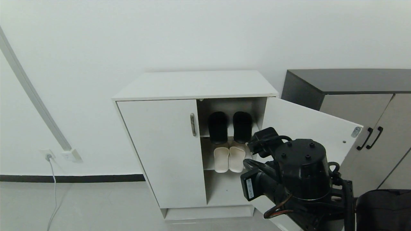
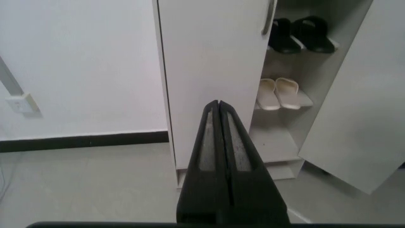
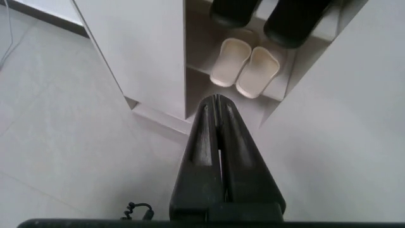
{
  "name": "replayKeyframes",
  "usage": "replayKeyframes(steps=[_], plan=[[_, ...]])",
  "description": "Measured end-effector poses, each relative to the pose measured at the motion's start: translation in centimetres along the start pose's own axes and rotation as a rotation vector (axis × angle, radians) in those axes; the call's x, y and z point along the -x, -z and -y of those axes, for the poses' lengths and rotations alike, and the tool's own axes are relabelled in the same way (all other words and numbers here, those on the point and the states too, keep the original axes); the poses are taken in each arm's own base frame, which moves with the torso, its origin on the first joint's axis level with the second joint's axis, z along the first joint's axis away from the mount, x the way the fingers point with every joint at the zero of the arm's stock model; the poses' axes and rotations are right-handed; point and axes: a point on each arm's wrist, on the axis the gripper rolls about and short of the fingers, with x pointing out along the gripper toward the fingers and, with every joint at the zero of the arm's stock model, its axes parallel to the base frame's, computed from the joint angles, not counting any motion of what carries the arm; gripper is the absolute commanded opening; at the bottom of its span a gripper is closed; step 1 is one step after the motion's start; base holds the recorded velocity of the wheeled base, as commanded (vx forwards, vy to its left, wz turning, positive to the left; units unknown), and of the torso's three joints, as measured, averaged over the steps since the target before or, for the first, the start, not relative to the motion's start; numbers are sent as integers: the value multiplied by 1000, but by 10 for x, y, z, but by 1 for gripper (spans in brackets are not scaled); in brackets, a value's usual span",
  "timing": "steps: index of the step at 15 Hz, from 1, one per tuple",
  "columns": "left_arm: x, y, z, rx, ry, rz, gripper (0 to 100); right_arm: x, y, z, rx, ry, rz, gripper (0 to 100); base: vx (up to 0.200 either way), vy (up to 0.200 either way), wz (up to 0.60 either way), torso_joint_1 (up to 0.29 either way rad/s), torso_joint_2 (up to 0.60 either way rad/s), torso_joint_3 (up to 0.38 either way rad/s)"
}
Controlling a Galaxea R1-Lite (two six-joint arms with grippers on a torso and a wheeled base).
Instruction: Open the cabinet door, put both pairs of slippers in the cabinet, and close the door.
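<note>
The left claw (image 2: 218,109) is pressed narrow, its 2 fingers meeting with no gap and nothing between them. It hangs above the grey floor (image 2: 82,183), and ahead of its tips stands the white cabinet (image 1: 192,85) with its left door (image 2: 209,57) closed. Past that door's edge, farther from this claw, lies the open compartment.

The right claw (image 3: 217,104) is likewise drawn together and empty, with only a thin seam between its fingers. It points down at the open side of the cabinet, well apart from anything. Just beyond its tips the white slippers (image 3: 243,60) sit side by side on the middle shelf, and the black slippers (image 3: 291,19) rest on the shelf above them, farther from the claw. The right door (image 1: 305,128) is swung wide and stands beside this claw.

In the head view, both pairs are inside the cabinet: the black slippers (image 1: 217,126) on the upper shelf, the white slippers (image 1: 221,159) directly below. A metal handle (image 1: 192,124) runs along the closed door's edge. A dark cabinet (image 1: 353,80) stands beyond the open door, and a wall socket (image 1: 48,155) is low on the wall.
</note>
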Motion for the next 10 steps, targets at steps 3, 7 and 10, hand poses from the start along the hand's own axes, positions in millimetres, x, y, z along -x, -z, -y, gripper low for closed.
replayKeyframes(steps=[3,7,10], plan=[[0,0,0,0,0,0,0,0,0,0,0,0,0,0,0,0,0,194,-507,-315],[0,0,0,0,0,0,0,0,0,0,0,0,0,0,0,0,0,213,-531,-317],[0,0,0,0,0,0,0,-1,1,0,2,2,-3,0,0,0,0,233,-557,-323]])
